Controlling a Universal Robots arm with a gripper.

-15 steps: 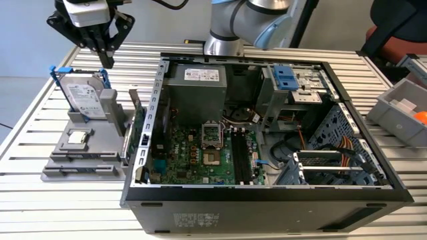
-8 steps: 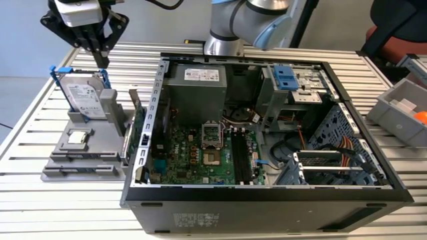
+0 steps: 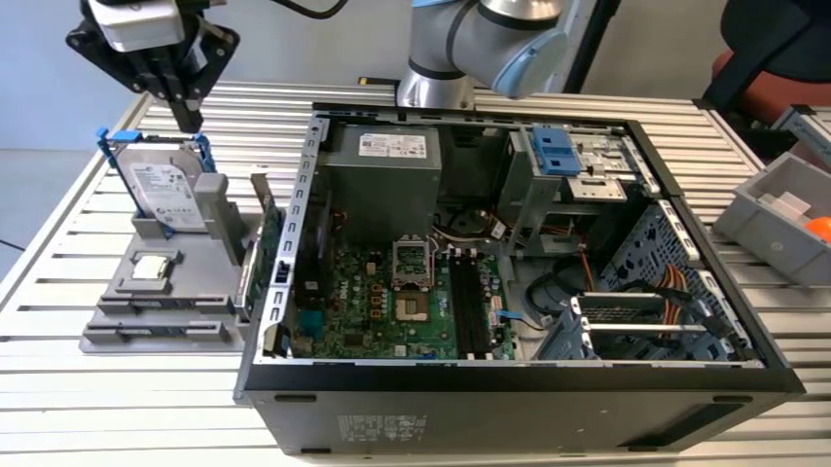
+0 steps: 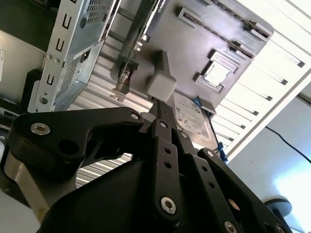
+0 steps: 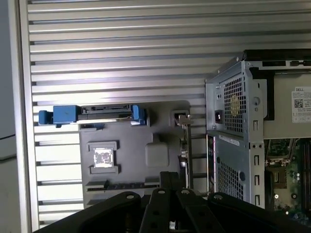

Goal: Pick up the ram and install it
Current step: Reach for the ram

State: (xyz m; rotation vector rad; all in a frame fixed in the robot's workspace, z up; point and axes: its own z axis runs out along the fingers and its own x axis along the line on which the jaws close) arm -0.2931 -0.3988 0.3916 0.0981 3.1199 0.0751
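The ram (image 3: 166, 331) is a thin dark stick lying flat in a slot along the near edge of the grey fixture (image 3: 117, 292), at the exterior view's left. In the first wrist view the ram (image 5: 129, 185) is a dark strip just beyond my fingertips. My gripper (image 3: 193, 122) hangs high above the fixture's far end, over an upright hard drive (image 3: 171, 195). It is well clear of the ram, shut and holding nothing. In the second wrist view the gripper (image 4: 162, 73) has its fingers closed together.
A silver processor chip (image 3: 154, 268) sits on the fixture, and a green card (image 3: 269, 258) stands on edge beside it. The open computer case (image 3: 520, 384) fills the middle, with the motherboard's black memory slots (image 3: 468, 302) inside. A grey bin (image 3: 785, 209) stands at the exterior view's right.
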